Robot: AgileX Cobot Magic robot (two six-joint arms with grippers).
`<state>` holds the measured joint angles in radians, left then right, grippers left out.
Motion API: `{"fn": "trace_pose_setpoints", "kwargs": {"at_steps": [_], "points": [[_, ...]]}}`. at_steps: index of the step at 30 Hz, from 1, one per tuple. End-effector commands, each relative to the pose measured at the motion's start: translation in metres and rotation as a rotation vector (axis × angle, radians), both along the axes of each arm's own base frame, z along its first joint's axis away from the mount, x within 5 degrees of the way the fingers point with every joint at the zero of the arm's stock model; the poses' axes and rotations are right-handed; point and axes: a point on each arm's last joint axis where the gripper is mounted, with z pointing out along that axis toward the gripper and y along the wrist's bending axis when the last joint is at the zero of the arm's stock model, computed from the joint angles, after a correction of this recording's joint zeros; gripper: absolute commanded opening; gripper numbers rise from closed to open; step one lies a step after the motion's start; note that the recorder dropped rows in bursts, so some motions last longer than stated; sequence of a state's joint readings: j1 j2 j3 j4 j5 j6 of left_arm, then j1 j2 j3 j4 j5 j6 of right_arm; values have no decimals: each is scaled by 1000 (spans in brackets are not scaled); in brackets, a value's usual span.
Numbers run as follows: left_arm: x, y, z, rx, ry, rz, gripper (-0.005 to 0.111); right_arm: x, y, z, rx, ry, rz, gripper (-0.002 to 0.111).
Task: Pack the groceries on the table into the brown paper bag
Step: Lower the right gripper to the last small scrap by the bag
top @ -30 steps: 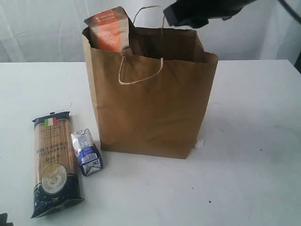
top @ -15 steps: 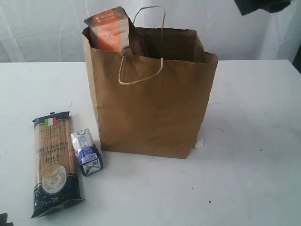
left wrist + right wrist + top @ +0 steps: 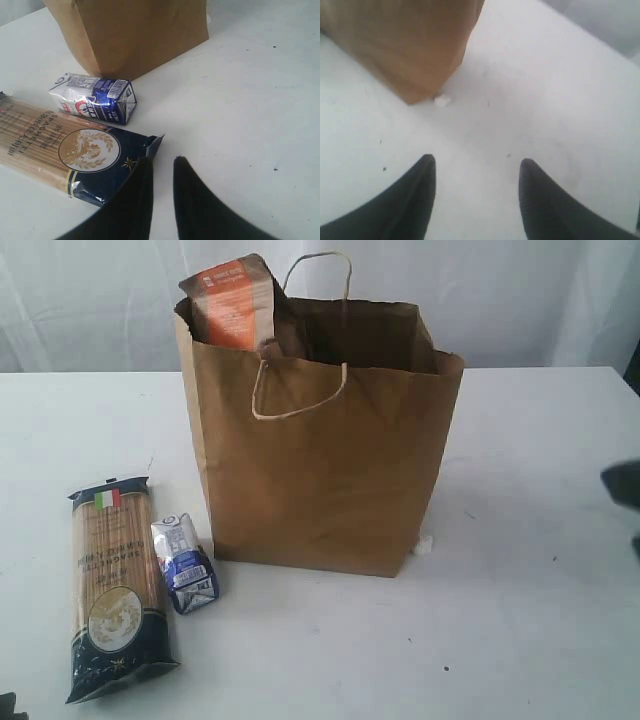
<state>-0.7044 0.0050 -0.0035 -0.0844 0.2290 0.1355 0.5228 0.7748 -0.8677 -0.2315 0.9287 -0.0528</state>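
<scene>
Right wrist view — right end effector [image 3: 475,170] hovers over table [image 3: 545,75], spread, empty.

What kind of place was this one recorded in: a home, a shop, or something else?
Most likely a test setup, not a home or shop: a bare white table, a plain white curtain behind it, and only a paper bag, a spaghetti packet and a small carton laid out.
</scene>
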Motion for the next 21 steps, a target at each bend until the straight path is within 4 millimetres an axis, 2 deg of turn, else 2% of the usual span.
{"fn": "trace_pose_setpoints", "kwargs": {"at_steps": [1, 8, 15, 21], "points": [[-1, 0, -1, -1, 5, -7, 21, 3, 5, -44, -9, 5, 51, 49], [-1, 0, -1, -1, 5, -7, 21, 24, 27, -84, 1, -167, 213, 66], [-1, 0, -1, -1, 5, -7, 21, 40, 41, -125, 37, -185, 264, 66], [-1, 0, -1, -1, 5, -7, 21, 63, 29, -150, 14, -115, 169, 66]]}}
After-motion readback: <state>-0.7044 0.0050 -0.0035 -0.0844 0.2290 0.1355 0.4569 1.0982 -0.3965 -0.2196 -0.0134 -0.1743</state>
